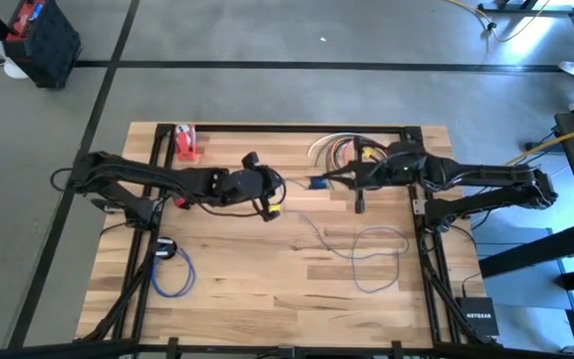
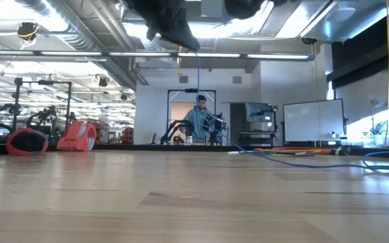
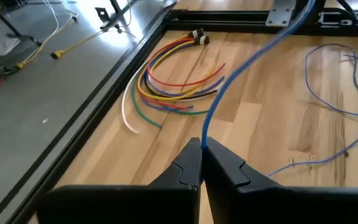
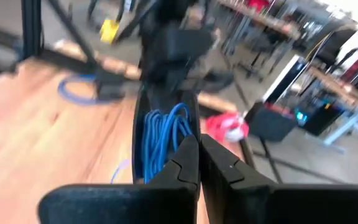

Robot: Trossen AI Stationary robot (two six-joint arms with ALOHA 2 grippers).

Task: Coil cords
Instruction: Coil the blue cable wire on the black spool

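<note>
A thin blue cord point(image 1: 316, 182) spans the short gap between my two grippers above the table's middle. Its free length trails down to a loose loop point(image 1: 377, 257) lying on the wood. My left gripper point(image 1: 285, 185) is shut on the strand point(image 3: 241, 68). My right gripper point(image 1: 323, 181) is shut on a small bunch of blue turns point(image 4: 160, 140). A bundle of red, orange, yellow, green and white cords point(image 3: 173, 84) lies curved at the far right. A second blue cord point(image 1: 189, 283), coiled, rests near the left front beside a small black disc point(image 1: 164, 247). My left gripper pinches a single strand of the blue cord point(image 3: 204, 138) between its two fingertips. The fingers slant down toward the table's right. The strand rises from them in a smooth arc, clear of the wood. My right gripper is shut on several gathered turns of the blue cord point(image 4: 166, 163), at the bunch's end nearest the fingers. The fingers come nearly level from the table's right. The bunch stands lifted clear of the table.
A red object point(image 1: 185, 143) sits at the far left of the table. A black frame point(image 1: 297, 130) runs round the table's edges. A person point(image 2: 200, 121) stands far off in the room. Bare wood lies at the near middle point(image 1: 267, 289).
</note>
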